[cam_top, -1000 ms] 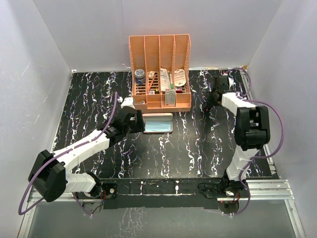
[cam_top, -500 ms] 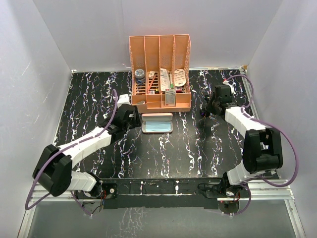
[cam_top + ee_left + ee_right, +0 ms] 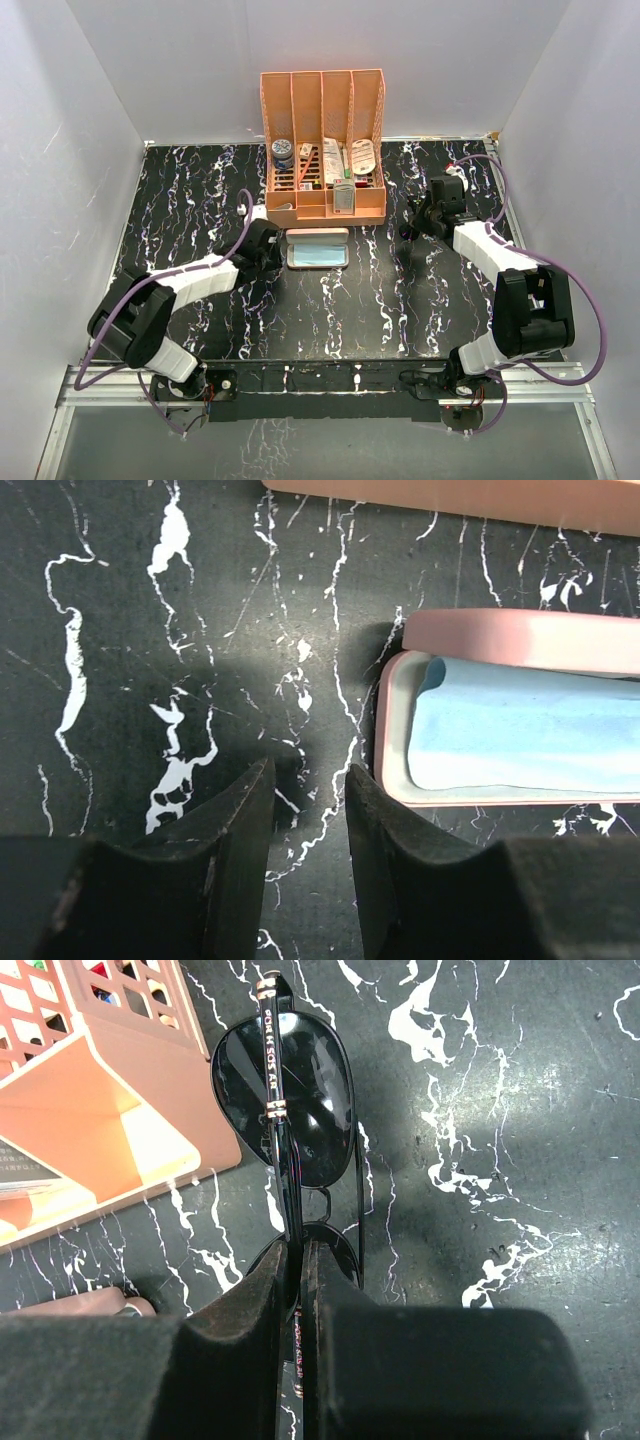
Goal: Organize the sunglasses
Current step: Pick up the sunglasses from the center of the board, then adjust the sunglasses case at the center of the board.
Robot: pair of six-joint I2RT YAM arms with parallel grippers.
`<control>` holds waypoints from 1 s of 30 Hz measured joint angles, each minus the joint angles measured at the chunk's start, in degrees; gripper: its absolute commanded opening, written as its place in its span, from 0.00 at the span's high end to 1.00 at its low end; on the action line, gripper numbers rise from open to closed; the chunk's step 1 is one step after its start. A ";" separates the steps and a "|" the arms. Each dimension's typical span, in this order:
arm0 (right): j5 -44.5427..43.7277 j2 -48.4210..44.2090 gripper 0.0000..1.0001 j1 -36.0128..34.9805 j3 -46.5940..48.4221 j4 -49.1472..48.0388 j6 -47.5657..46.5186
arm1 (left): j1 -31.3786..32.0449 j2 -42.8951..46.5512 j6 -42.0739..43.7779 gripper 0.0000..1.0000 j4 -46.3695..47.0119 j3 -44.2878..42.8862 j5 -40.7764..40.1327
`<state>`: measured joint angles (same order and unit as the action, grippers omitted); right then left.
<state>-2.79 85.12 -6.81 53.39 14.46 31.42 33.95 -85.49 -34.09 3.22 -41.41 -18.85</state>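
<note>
The right fingers (image 3: 245, 1330) are clenching the sunglasses (image 3: 310, 1110); the left fingers (image 3: 235, 850) are hovering slightly parted, empty, the pink case (image 3: 520, 640) lying just right of them.

Front of table: bare table (image 3: 350, 310) is seen from the case (image 3: 318, 249) to the near edge; nothing is set in the way.
Back middle: blocked by the tall orange organizer (image 3: 323, 150), set against the back wall.
Behind the case: only a narrow strip of table is seen between the case and the organizer.
Left end of case: taken up by the left claw (image 3: 308, 780), held low just beside it.
Right end of case: open table is seen up to the right claw (image 3: 412, 228).
Right of organizer: occupied by the right claw, clamped on the sunglasses (image 3: 300, 1110).
Case interior: uncovered from above; its floor is covered by a blue cloth (image 3: 520, 730).
Sides: closed by white walls (image 3: 60, 150).
</note>
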 measured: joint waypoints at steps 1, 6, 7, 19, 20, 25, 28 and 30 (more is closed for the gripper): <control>0.04 0.00 1.00 -0.02 0.00 -0.07 0.00 | 0.00 -0.22 -0.02 0.71 0.37 0.00 0.37; 0.17 0.00 1.00 -0.59 0.00 -0.20 0.00 | 0.00 -1.88 -0.04 0.77 1.46 -0.13 1.53; 0.17 0.00 1.00 -0.68 0.00 -0.20 0.00 | 0.00 -2.40 -0.07 0.78 1.51 -0.15 1.66; 0.15 0.00 1.00 -2.16 -1.18 -1.29 0.00 | 0.02 -5.29 -0.20 0.85 3.87 -0.22 2.84; 0.15 0.00 1.00 -2.25 -1.33 -1.44 0.00 | 0.02 -5.46 -0.20 0.89 4.13 -0.22 2.86; 0.11 0.00 1.00 -2.58 -1.79 -1.49 0.00 | 0.02 -6.62 -0.04 0.98 5.40 -0.50 3.30; 0.02 0.00 1.00 -2.58 -1.79 -1.53 0.00 | 0.15 -7.02 -0.07 0.99 6.16 -0.61 3.65; -0.02 0.00 1.00 -2.58 -1.79 -1.53 0.00 | 0.39 -7.08 -0.04 1.00 6.40 -0.61 3.72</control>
<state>-2.81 85.12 -9.39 51.59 12.93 31.42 34.35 -92.58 -34.13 9.63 -42.02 -15.14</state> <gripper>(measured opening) 0.043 0.012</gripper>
